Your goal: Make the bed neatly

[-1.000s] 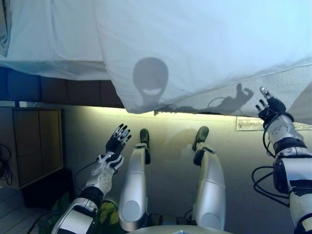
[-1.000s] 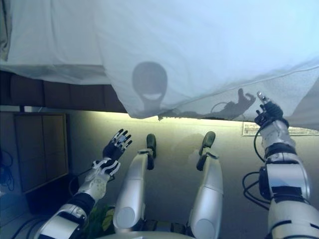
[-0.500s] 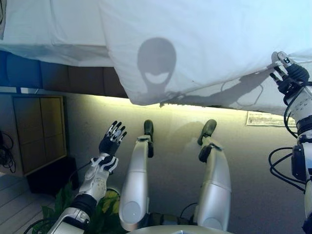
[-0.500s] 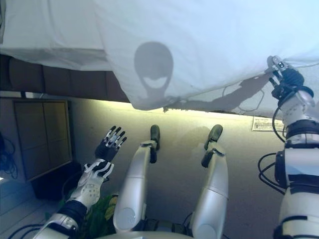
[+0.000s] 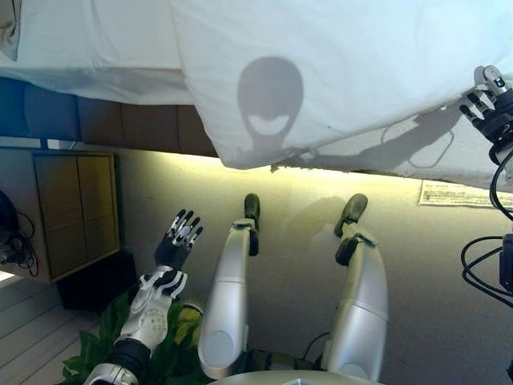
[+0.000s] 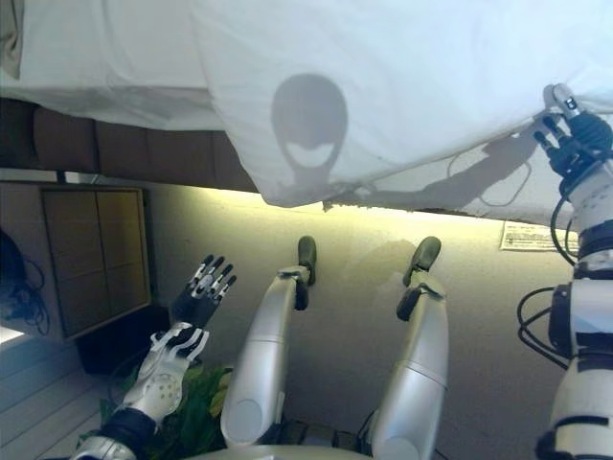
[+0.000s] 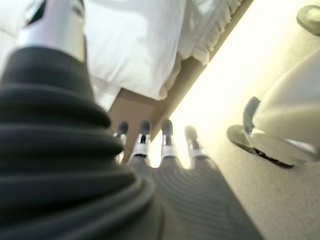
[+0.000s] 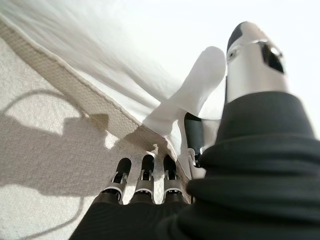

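Note:
A white duvet (image 5: pixel 337 72) covers the bed across the top of the eye views, and its lower edge hangs over the bedside. My right hand (image 6: pixel 575 144) is at far right, up against that hanging edge. In the right wrist view its fingers (image 8: pixel 142 182) are straight and touch the seamed edge of the duvet (image 8: pixel 75 80), with a fold of white cloth beside the thumb. My left hand (image 5: pixel 178 241) is open and empty, low at the left and well away from the bed. It holds nothing in the left wrist view (image 7: pixel 165 137).
The dark bed base (image 5: pixel 120 124) runs under the sheet at left, with a lit strip beneath it. A wooden cabinet (image 5: pixel 76 208) stands at left and a green plant (image 5: pixel 104 337) sits below my left arm. A paper label (image 5: pixel 465 194) lies on the floor at right.
My right hand has moved across to the duvet's hanging edge. My left hand stays open and low. The camera has shifted a little.

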Tool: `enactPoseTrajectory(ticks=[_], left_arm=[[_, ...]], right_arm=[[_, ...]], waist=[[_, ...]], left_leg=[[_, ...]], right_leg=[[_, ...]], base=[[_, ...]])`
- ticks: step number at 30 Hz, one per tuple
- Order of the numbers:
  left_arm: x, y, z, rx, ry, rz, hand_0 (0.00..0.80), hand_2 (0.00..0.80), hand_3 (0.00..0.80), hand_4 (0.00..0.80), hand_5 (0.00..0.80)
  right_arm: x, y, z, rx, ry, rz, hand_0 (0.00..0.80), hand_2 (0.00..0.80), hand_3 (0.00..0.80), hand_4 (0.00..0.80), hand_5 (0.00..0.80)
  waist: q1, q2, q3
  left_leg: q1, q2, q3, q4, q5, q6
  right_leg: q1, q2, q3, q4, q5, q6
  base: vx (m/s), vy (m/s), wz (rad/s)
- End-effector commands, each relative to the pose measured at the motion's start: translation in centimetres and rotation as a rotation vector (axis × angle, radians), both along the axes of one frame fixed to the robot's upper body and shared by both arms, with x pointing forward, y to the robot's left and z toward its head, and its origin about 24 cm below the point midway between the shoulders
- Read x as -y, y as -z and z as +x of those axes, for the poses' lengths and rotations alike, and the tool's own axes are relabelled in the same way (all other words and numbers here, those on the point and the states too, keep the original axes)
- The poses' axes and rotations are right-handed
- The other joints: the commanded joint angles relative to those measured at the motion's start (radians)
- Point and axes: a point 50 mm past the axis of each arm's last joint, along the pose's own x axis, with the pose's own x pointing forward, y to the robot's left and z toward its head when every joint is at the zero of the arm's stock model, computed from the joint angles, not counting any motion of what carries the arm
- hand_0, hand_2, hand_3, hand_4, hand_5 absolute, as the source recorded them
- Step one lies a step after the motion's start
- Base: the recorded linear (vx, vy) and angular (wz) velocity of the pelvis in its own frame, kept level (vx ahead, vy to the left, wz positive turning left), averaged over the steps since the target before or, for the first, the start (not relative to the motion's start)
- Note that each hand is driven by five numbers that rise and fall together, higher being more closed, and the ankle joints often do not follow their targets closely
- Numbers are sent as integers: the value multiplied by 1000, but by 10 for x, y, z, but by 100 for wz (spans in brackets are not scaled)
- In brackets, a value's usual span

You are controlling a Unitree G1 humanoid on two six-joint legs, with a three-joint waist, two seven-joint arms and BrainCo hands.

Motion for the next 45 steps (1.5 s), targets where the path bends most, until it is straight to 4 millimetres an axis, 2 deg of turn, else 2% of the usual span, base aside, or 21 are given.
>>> enactPoseTrajectory(ticks=[1, 9, 11, 12, 13, 14, 15, 20, 25, 32, 37, 41, 42, 44, 45], left_arm=[[-15, -1, -16, 9, 6, 24, 0, 0, 0, 0, 0], [-13, 3, -20, -10, 11, 10, 0, 0, 0, 0, 0], [-15, 4, -21, -14, 7, 12, 0, 0, 0, 0, 0], [-15, 5, -22, -19, 4, 12, 0, 0, 0, 0, 0], [-15, 6, -22, -21, 2, 11, 0, 0, 0, 0, 0], [-16, 6, -22, -20, -1, 8, 0, 0, 0, 0, 0], [-16, 7, -23, -21, -2, 7, 0, 0, 0, 0, 0], [-20, 11, -25, -41, -6, 22, 0, 0, 0, 0, 0], [-25, 11, -20, -47, -20, 25, 0, 0, 0, 0, 0], [-29, -2, -4, -8, -48, 79, 0, 0, 0, 0, 0], [-30, -3, 10, -34, -102, 136, 0, 0, 0, 0, 0], [-26, -3, 26, -61, -152, 186, 0, 0, 0, 0, 0], [-26, -4, 26, -60, -151, 187, 0, 0, 0, 0, 0], [-16, -6, 36, -67, -112, 233, 0, 0, 0, 0, 0], [-14, -7, 38, -67, -96, 234, 0, 0, 0, 0, 0]], right_arm=[[-18, -87, -3, 307, -94, -191, 800, 800, 800, 800, 800], [-2, -85, -10, 272, -7, -176, 800, 800, 800, 800, 800], [3, -83, -12, 240, 22, -195, 800, 800, 800, 800, 800], [4, -80, -12, 225, 29, -198, 800, 800, 800, 800, 800], [4, -80, -12, 217, 37, -194, 800, 800, 800, 800, 800], [6, -79, -13, 206, 47, -193, 800, 800, 800, 800, 800], [6, -78, -12, 197, 49, -198, 800, 800, 800, 800, 800], [9, -62, -11, 140, 7, -185, 800, 800, 800, 800, 800], [2, -40, -6, 94, -95, -163, 800, 800, 800, 800, 800], [-20, -4, 7, 3, -210, -135, 800, 800, 800, 800, 800], [-51, 29, 21, -82, -305, -89, 800, 800, 800, 800, 800], [-79, 71, 26, -166, -397, -52, 800, 800, 800, 800, 800], [-80, 71, 26, -166, -399, -51, 800, 800, 800, 800, 800], [-92, 95, 24, -230, -424, -22, 800, 800, 800, 800, 800], [-94, 99, 24, -240, -430, -22, 800, 800, 800, 800, 800]], waist=[[18, 45, -2], [18, 52, -2], [19, 49, -2], [19, 47, -2], [18, 45, -2], [20, 44, -2], [20, 43, -2], [26, 23, -2], [28, -8, -2], [29, -34, -45], [19, -46, -82], [-4, -54, -123], [-5, -54, -124], [-17, -64, -153], [-20, -66, -161]], left_leg=[[27, 32, -79, -162, 149, -2], [82, 33, -65, -204, 158, -5], [80, 33, -62, -220, 187, -1], [103, 34, -63, -219, 162, -7], [110, 35, -61, -223, 161, -7], [105, 35, -59, -235, 188, -4], [113, 36, -57, -240, 189, -5], [186, 44, -54, -274, 191, -8], [300, 57, -40, -335, 206, -14], [437, 64, -18, -440, 227, -17], [530, 58, -2, -525, 243, -14], [617, 58, 16, -617, 268, -15], [616, 58, 15, -620, 272, -15], [677, 61, 28, -672, 282, -19], [680, 63, 31, -677, 286, -20]], right_leg=[[43, -23, 20, 108, -98, 41], [90, -31, 10, 75, -89, 47], [92, -31, -4, 53, -59, 37], [112, -30, 1, 58, -84, 47], [120, -30, 0, 53, -83, 48], [119, -30, -10, 36, -57, 38], [128, -30, -13, 30, -56, 38], [205, -34, -31, 0, -56, 42], [330, -38, -55, -83, -32, 60], [465, -35, -74, -199, 4, 86], [566, -37, -82, -302, 39, 103], [662, -30, -85, -392, 65, 114], [665, -29, -87, -399, 72, 114], [740, -22, -100, -460, 83, 119], [747, -20, -101, -473, 91, 119]], base=[[0, 0, 0], [-8, 39, 0], [-62, 32, 4], [-13, 24, 5], [-20, 33, 3], [-103, 46, 1], [-106, 50, 0], [0, 0, 0], [10, 14, 2], [35, 24, -2], [5, 5, -2], [13, 56, -1], [15, 38, -8], [51, 33, -8], [42, 35, -3]])
